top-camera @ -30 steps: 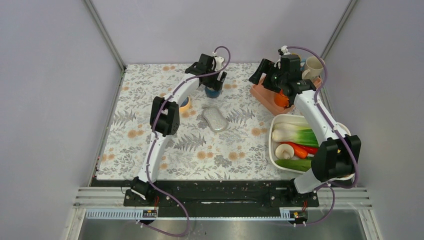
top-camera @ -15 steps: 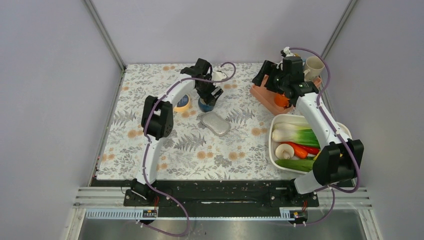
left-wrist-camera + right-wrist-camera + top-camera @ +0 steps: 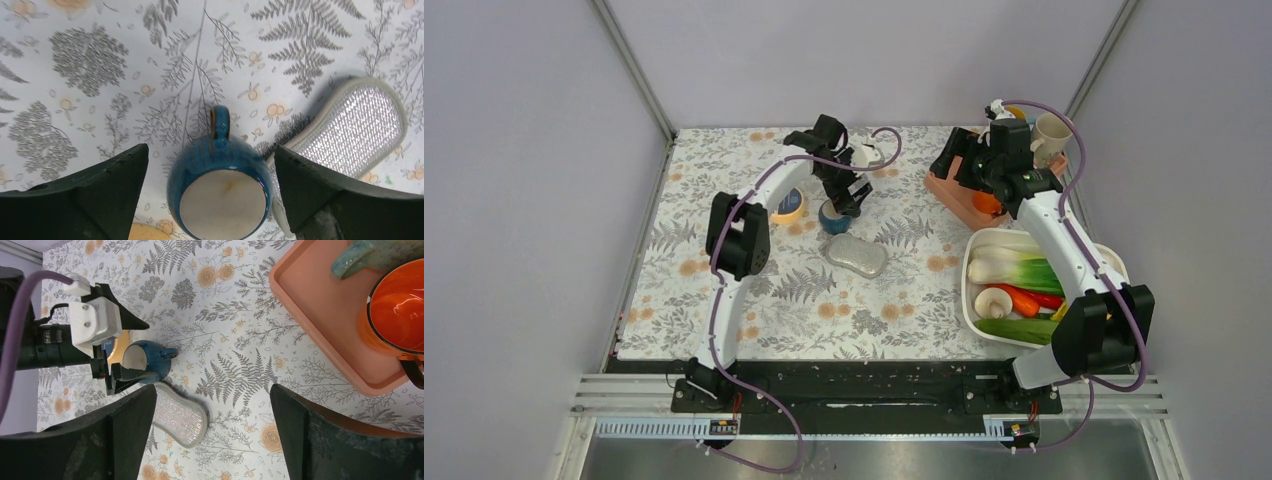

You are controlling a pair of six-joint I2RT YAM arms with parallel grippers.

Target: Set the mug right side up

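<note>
Blue mug (image 3: 220, 165) & L arm have shifted nearer, L gripper (image 3: 211, 150) spread open astride it, no grip, base still topmost, flip entirely left.

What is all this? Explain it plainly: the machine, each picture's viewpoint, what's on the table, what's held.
Two robot arms are bolted to a table, each ending in two-finger jaws. The wide picture looks down from above and shows the left arm and right arm. The other two come from cameras on the wrists; the dark wedges at their edges are the jaws. On the table lie a blue mug, its pale bottom facing the left wrist camera, a silvery pad, a tape roll, a pink tray holding an orange mug, and a white dish of vegetables. Nothing is held: both pairs of jaws stand open, the left pair either side of the blue mug, not touching it.
</note>
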